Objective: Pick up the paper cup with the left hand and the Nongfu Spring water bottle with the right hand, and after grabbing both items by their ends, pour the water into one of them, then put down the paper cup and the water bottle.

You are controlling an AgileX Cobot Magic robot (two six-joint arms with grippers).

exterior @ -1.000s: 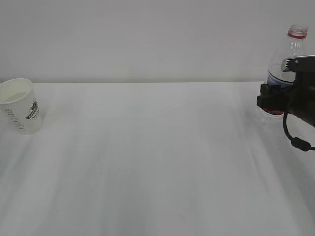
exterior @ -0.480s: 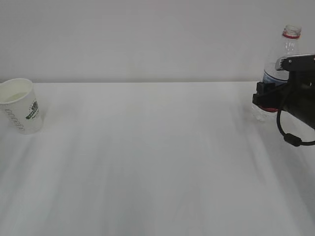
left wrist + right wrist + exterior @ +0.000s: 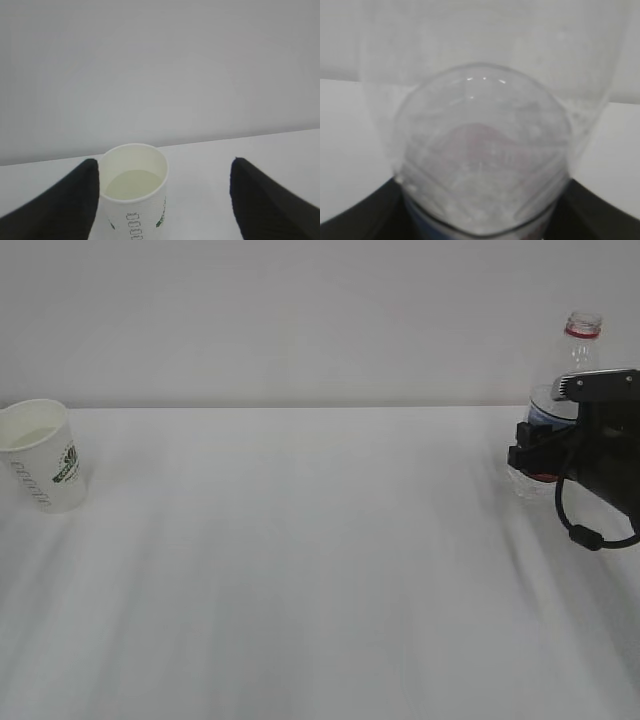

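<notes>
Paper cup: it stands upright at the far left of the white table, well apart from the bottle. From my left wrist it appears between my two finger pads, closer to the left pad than to the right one, but it stands beyond them.

Water: a shallow pool of pale liquid lies in the bottom of the cup.

My left hand: spread wide, with the cup beyond the fingers and nothing clamped. It does not show in the outside view.

Nongfu Spring water bottle: it is at the far right of the table, tilted slightly, neck and red ring up, no cap visible. Its base looks close to the tabletop, but I cannot tell whether it rests there.

My right hand: it is clamped around the lower body of the bottle, at the label. From my right wrist the clear bottle fills nearly the whole view, pressed between my dark fingers at the bottom corners.
</notes>
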